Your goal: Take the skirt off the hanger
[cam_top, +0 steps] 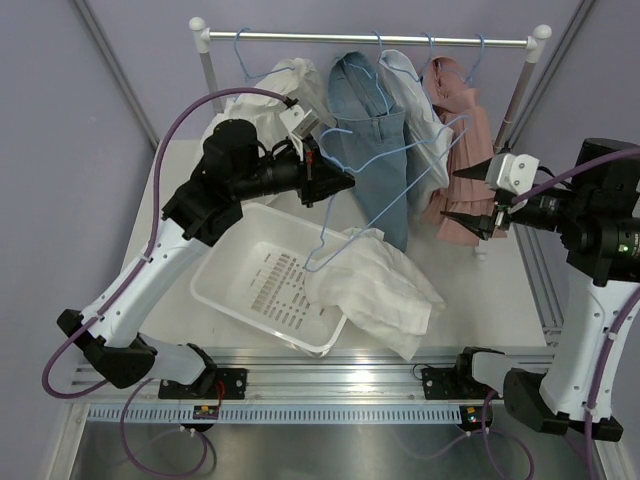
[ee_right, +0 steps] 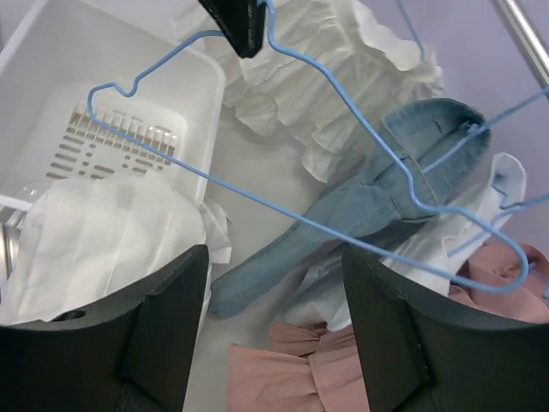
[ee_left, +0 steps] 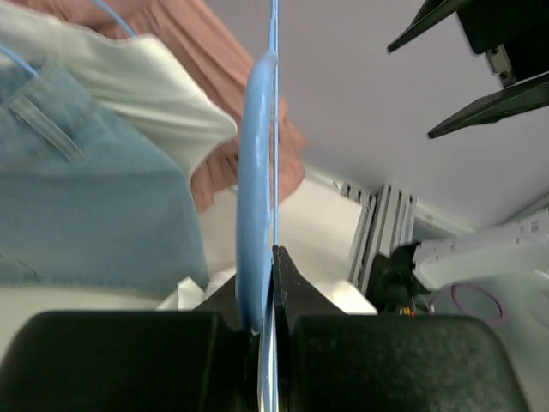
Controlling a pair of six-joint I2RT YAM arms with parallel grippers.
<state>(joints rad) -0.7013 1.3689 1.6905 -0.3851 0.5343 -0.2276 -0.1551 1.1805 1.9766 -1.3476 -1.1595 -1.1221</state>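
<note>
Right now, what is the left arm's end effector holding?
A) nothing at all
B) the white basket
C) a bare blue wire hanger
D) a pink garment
C: the left end effector is closed on the blue wire hanger, which carries no garment, while the white skirt lies draped over the edge of the basket.

Bare blue wire hanger [ee_right: 283, 210], pinched at its top by the left gripper [ee_right: 244, 30]. Beneath: white basket [ee_right: 51, 51] with white skirt [ee_right: 111, 240] draped in it; white ruffled garment [ee_right: 343, 69], denim garment [ee_right: 386, 189], pink pleated garment [ee_right: 326, 378]. Right gripper [ee_right: 274, 326]: fingers spread, empty.
</note>
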